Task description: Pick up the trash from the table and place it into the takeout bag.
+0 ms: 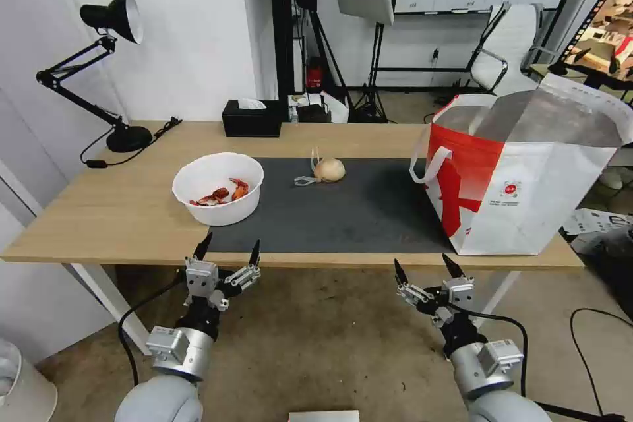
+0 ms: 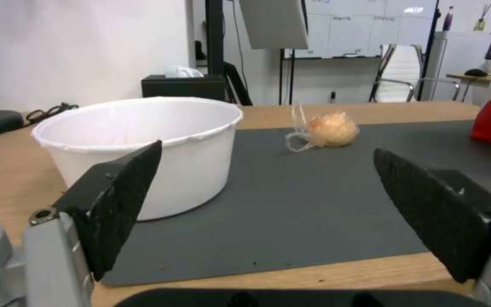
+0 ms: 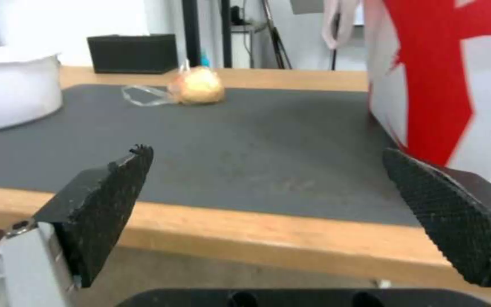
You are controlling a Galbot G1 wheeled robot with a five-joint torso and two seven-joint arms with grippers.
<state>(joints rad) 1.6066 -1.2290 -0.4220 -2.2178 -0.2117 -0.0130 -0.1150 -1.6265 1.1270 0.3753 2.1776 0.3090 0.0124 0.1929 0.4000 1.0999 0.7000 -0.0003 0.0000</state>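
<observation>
A white bowl [image 1: 217,196] holding red shells is sitting left on the table [image 1: 132,211]; a beige lump [image 1: 329,170] is lying mid-mat; the takeout bag [image 1: 521,178] is standing open, right.

- My left wrist view hides the white bowl's [image 2: 160,145] contents behind its wall.
- The takeout bag [image 3: 456,85] runs off my right wrist picture's edge.
- The bag's logo [image 1: 510,189] is too small to read.
</observation>
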